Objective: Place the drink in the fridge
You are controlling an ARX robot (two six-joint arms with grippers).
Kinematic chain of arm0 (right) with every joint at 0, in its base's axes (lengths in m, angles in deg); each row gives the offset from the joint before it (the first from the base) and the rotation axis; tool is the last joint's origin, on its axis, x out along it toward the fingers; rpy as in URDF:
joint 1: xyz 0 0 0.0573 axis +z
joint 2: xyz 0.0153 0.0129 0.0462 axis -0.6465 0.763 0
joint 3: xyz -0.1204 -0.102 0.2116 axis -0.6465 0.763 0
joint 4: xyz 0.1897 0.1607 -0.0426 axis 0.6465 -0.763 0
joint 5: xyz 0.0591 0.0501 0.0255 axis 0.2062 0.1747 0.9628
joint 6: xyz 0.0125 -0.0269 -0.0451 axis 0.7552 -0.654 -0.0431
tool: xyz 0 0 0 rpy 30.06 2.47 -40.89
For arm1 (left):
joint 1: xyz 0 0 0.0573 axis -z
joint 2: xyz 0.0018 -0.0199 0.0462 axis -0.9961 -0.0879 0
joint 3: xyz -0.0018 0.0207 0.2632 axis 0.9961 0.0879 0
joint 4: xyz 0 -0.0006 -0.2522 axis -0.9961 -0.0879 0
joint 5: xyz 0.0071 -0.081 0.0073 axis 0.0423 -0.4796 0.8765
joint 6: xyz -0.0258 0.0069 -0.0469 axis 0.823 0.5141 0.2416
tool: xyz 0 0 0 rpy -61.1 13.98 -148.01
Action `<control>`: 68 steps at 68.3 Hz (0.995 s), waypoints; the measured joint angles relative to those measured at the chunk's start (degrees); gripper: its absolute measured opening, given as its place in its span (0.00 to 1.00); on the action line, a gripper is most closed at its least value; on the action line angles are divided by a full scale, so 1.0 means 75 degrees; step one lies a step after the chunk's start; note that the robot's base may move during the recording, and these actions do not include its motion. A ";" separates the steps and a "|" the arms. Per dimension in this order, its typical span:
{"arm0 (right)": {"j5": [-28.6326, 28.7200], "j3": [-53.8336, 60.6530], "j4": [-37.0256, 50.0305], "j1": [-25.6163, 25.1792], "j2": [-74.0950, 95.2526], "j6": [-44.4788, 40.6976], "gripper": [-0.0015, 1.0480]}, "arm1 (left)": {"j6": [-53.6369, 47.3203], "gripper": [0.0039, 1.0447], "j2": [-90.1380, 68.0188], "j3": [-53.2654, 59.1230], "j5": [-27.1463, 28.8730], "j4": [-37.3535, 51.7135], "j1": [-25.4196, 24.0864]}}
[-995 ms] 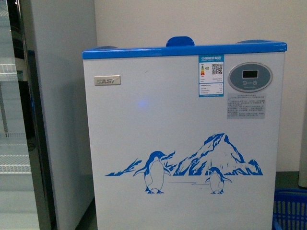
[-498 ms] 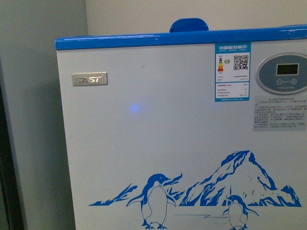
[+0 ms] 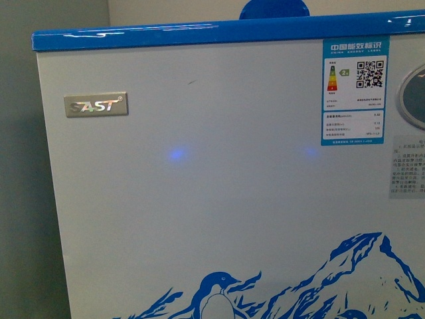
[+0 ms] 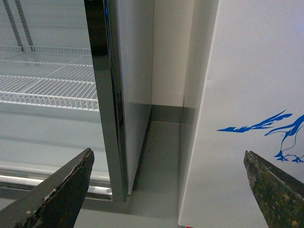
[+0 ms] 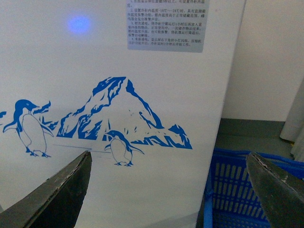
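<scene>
Two arms as I see them, left fingers point(image 4: 57, 194) wide and empty by the fridge point(image 3: 199, 199) corner, right fingers point(image 5: 57, 192) wide before its penguins point(image 5: 29, 128), blue basket point(image 5: 232, 190) alongside.

- fridge point(image 3: 199, 186): right side and base cut off in the front view; its top is hidden behind the blue rim point(image 3: 199, 33).
- control panel point(image 3: 415, 96): cut by the frame edge.
- energy label point(image 3: 354, 92): small print illegible.
- blue basket point(image 5: 228, 185): partly out of frame; contents indiscernible.

White fridge point(image 3: 199, 199) front, blue top rim point(image 3: 166, 34), SAST badge point(image 3: 95, 105), energy label point(image 3: 354, 91)
</scene>
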 joint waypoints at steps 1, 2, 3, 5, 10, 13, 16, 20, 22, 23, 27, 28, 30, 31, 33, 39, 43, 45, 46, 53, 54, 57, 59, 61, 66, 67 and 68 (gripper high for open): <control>-0.0647 -0.0015 0.0047 0.0178 0.0152 0.0041 0.93 | -0.0003 0.92 0.0000 0.0000 -0.0003 0.0000 0.0000; -0.1399 -0.0070 0.0085 0.0379 0.0373 0.0187 0.93 | 0.0000 0.92 0.0000 0.0000 0.0000 0.0000 0.0000; -0.2244 -0.0122 0.0134 0.0484 0.0764 0.0329 0.93 | 0.0000 0.92 0.0000 0.0000 0.0003 0.0000 0.0000; -0.3212 -0.0175 0.0286 0.0289 0.1396 0.0396 0.93 | -0.0003 0.92 0.0003 0.0000 0.0003 0.0000 0.0000; -0.3378 -0.0364 0.0851 -0.0997 0.3022 0.0565 0.93 | 0.0000 0.92 0.0003 0.0000 0.0003 0.0000 0.0000; -0.2725 -0.0597 0.1314 -0.1813 0.3923 0.0609 0.93 | -0.0003 0.92 0.0003 0.0000 -0.0003 0.0000 0.0000; -0.2142 -0.0918 0.1751 -0.2605 0.4858 0.0629 0.93 | -0.0003 0.92 0.0003 0.0000 -0.0003 0.0000 0.0000; -0.1518 -0.1597 0.2381 -0.3733 0.6470 0.0615 0.93 | -0.0003 0.92 0.0003 0.0000 0.0003 0.0000 0.0000; -0.1416 -0.1865 0.2582 -0.4080 0.7102 0.0589 0.93 | -0.0003 0.92 0.0003 0.0000 0.0003 0.0000 0.0000; -0.1405 -0.2060 0.2710 -0.4296 0.7577 0.0565 0.93 | -0.0003 0.92 0.0003 0.0000 0.0000 0.0000 0.0000; -0.1343 -0.2675 0.2996 -0.4715 0.9186 0.0431 0.93 | -0.0003 0.92 0.0003 0.0000 0.0003 0.0000 0.0000; -0.1332 -0.2760 0.2996 -0.4747 0.9404 0.0417 0.93 | -0.0003 0.92 0.0003 0.0000 0.0000 0.0000 0.0000; -0.1279 -0.3054 0.2987 -0.4800 1.0200 0.0373 0.93 | 0.0000 0.92 0.0003 0.0000 0.0000 0.0000 0.0000; -0.1262 -0.3156 0.2984 -0.4811 1.0506 0.0344 0.93 | -0.0003 0.92 0.0003 0.0000 0.0000 0.0000 0.0000; -0.1241 -0.3372 0.2961 -0.4811 1.1147 0.0262 0.93 | -0.0003 0.92 0.0003 0.0000 0.0003 0.0000 0.0000; -0.1209 -0.4132 0.2940 -0.4782 1.2654 0.0184 0.93 | -0.0003 0.92 0.0003 0.0000 0.0003 0.0000 0.0000; -0.1303 -0.4774 0.2920 -0.4768 1.3589 0.0184 0.93 | -0.0003 0.92 0.0003 0.0000 0.0000 0.0000 0.0000; -0.1364 -0.4986 0.2946 -0.4765 1.3910 0.0152 0.93 | -0.0003 0.92 0.0003 0.0000 0.0000 0.0000 0.0000; -0.1457 -0.5117 0.2952 -0.4765 1.4120 0.0134 0.93 | -0.0003 0.92 0.0003 0.0000 0.0000 0.0000 0.0000; -0.1932 -0.5770 0.2935 -0.4724 1.5303 -0.0012 0.93 | -0.0003 0.92 0.0003 0.0000 0.0000 0.0000 0.0000; -0.1988 -0.5869 0.2900 -0.4718 1.5483 -0.0012 0.93 | -0.0003 0.92 0.0003 0.0000 0.0000 0.0000 0.0000; -0.2171 -0.6155 0.2774 -0.4695 1.6028 -0.0006 0.93 | -0.0003 0.92 0.0003 0.0000 0.0000 0.0000 0.0000; -0.2273 -0.6295 0.2696 -0.4674 1.6282 0.0000 0.93 | -0.0003 0.92 0.0003 0.0000 0.0000 0.0000 0.0000; -0.2340 -0.6435 0.2614 -0.4657 1.6515 0.0023 0.93 | -0.0003 0.92 0.0003 0.0000 0.0000 0.0000 0.0000; -0.2430 -0.6776 0.2361 -0.4619 1.7005 0.0105 0.93 | -0.0003 0.92 0.0003 0.0000 0.0000 0.0000 0.0000; -0.2457 -0.6849 0.2323 -0.4616 1.7095 0.0131 0.93 | -0.0003 0.92 0.0003 0.0000 0.0000 0.0000 0.0000; -0.2477 -0.6916 0.2270 -0.4610 1.7188 0.0163 0.93 | -0.0003 0.92 0.0003 0.0000 0.0000 0.0000 0.0000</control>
